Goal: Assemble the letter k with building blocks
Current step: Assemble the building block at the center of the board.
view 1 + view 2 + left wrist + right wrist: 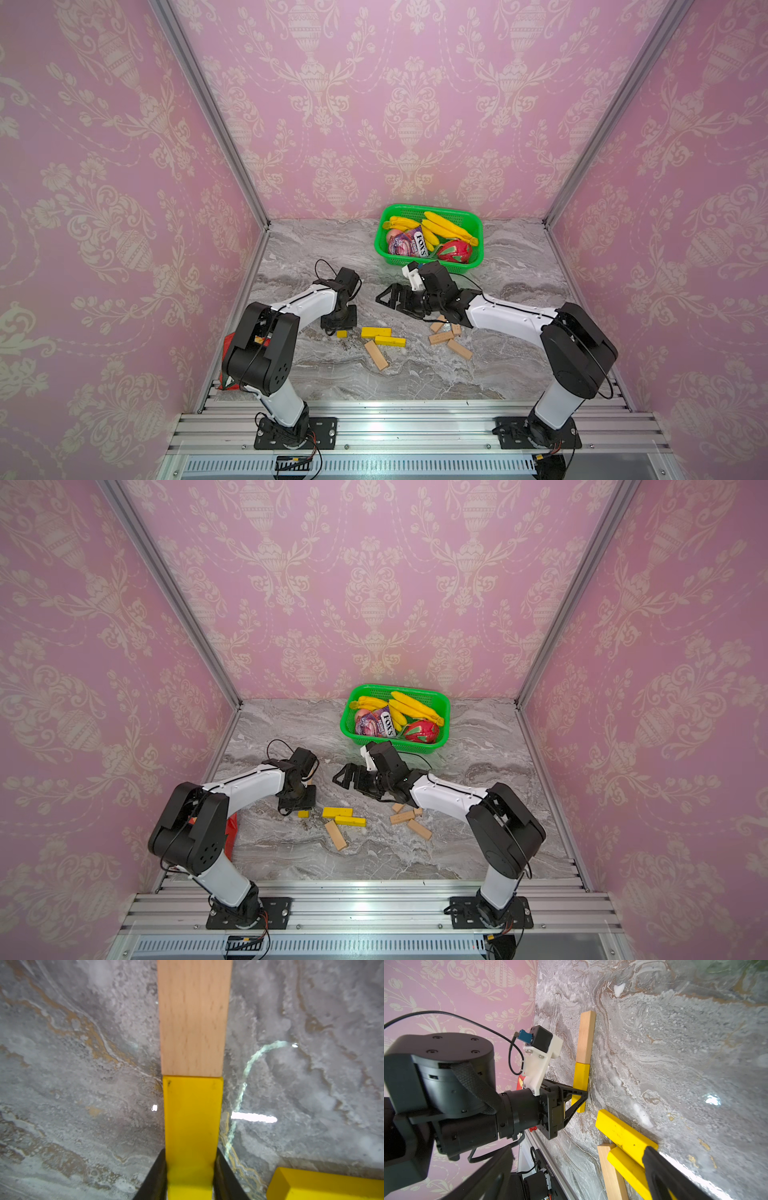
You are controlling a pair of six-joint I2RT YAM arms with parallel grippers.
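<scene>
While right gripper (386,297) gapes wide, left gripper (191,1167) pinches a smooth yellow rectangular bar (192,1115).

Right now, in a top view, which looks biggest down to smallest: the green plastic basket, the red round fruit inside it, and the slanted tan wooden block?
1. the green plastic basket, by far
2. the red round fruit, wider and fatter than the block even though it sits farther back
3. the slanted tan wooden block

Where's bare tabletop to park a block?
Free: front strip along the rail; back-left corner, left of the green basket. Crowded: centre, where the left gripper grips a yellow block beside two loose yellow blocks and the wood pile.
</scene>
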